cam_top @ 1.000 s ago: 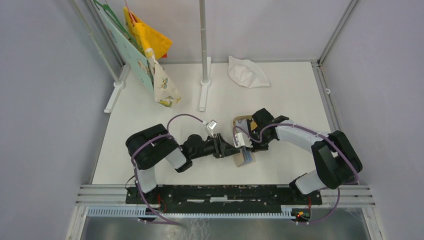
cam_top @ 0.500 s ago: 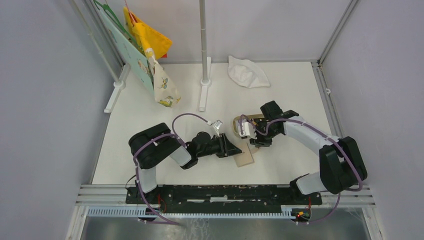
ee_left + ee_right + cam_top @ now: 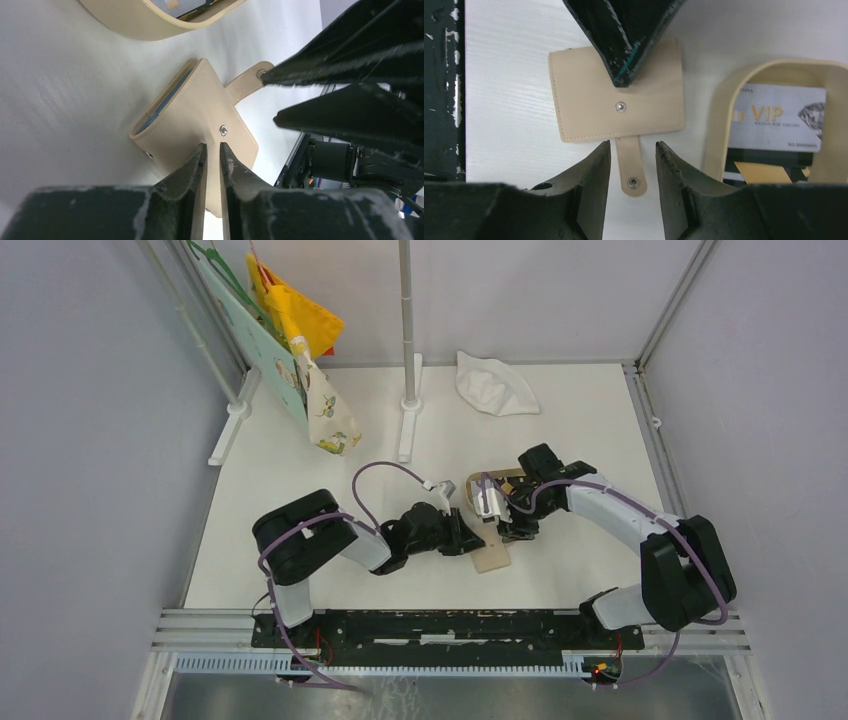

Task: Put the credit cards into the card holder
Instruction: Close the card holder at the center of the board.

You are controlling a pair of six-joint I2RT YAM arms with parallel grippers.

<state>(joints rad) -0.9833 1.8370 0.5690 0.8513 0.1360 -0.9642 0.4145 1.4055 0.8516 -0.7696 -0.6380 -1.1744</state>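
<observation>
- Saw card holder (image 3: 616, 97) folded, strap (image 3: 629, 167) unsnapped, mid-worktop toward near edge.
- Saw credit cards (image 3: 776, 120) in tan tray (image 3: 716, 125) beside it; none loaded.
- Noted left gripper (image 3: 212, 146) nearly pressed together, pinching nothing; right gripper (image 3: 633, 145) spread astride strap.
- Judged opening, inserting all left.

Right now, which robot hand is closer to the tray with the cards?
Right. The right gripper is just beside the tray; the left gripper is over the card holder, farther off.

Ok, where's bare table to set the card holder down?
Bare: the stretch between the left arm and stand base, and right of the white cloth. Crowded: centre, where left gripper, right gripper, card holder and tray meet.
</observation>
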